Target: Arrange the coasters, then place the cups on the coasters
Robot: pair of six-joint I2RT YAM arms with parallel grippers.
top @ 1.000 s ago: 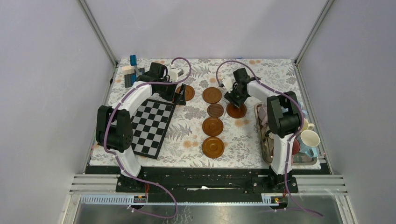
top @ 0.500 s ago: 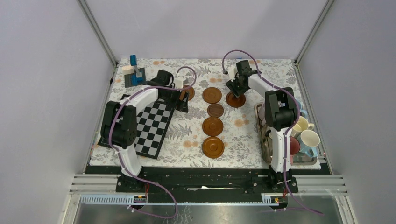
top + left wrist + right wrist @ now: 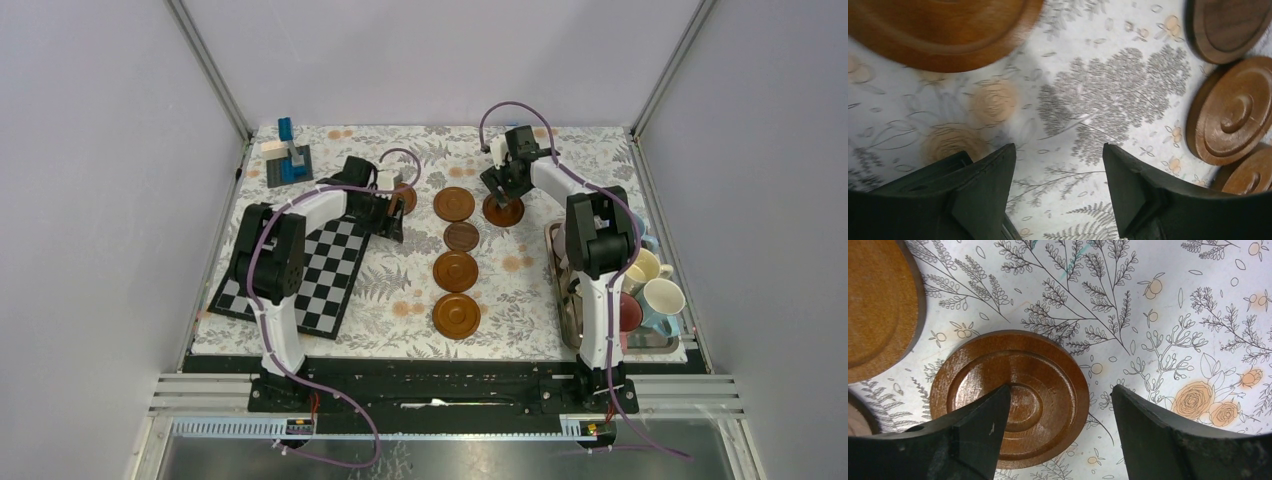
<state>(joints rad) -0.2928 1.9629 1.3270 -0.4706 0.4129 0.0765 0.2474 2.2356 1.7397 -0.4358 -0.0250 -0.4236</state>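
R coaster [image 3: 1048, 385] moved farther back, lies flat, rim up.

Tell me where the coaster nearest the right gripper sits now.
In the top view that coaster lies flat on the tablecloth toward the far edge, right of the middle column's farthest coaster, beneath the open right gripper.

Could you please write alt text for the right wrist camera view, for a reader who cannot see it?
A dark brown round wooden coaster lies flat on a floral tablecloth beneath the open right gripper, whose jaws stand apart and hold nothing. Part of a lighter orange-brown coaster shows at the left edge.
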